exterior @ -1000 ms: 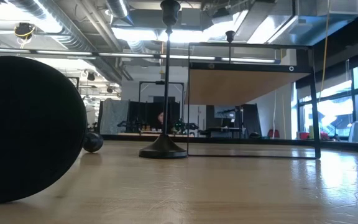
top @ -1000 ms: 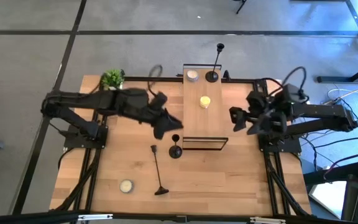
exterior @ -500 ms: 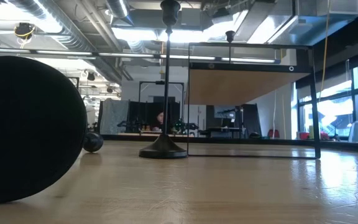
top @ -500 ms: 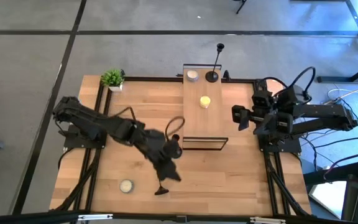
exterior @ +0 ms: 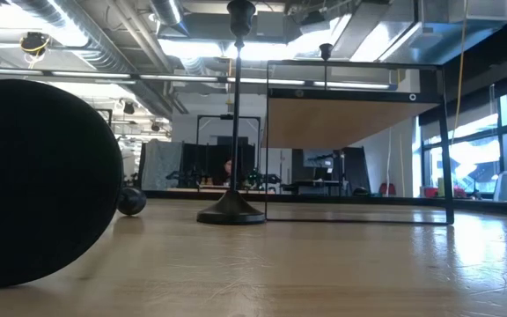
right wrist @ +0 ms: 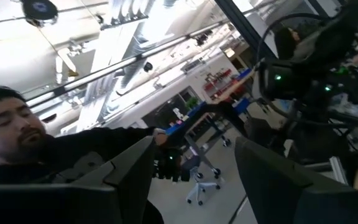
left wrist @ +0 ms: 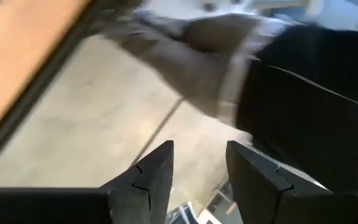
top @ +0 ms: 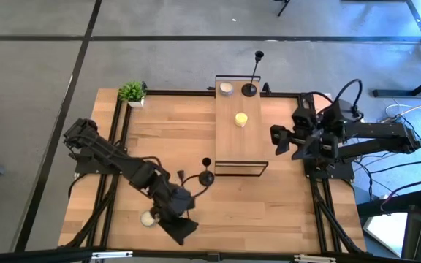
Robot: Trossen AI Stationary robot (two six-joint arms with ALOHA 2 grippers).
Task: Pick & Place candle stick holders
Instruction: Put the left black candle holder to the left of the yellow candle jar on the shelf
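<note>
Table top [top: 269, 197] of pale wood with visible grain and a satin finish, raised shelf [top: 236, 135] of matching wood on a thin black metal frame, candle stick holders [exterior: 232, 114] in matt black metal, arms finished in dark matt material

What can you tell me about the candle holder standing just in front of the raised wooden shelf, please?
The candle holder is black, seemingly metal: a round domed base, a thin straight stem and a small cup on top. It stands upright on the wooden table, its base close to the shelf's black wire frame, near the front left corner. The cup looks empty. In the low view it rises well above the shelf's top. Nothing grips it; the left gripper is farther toward the table's front edge.
</note>
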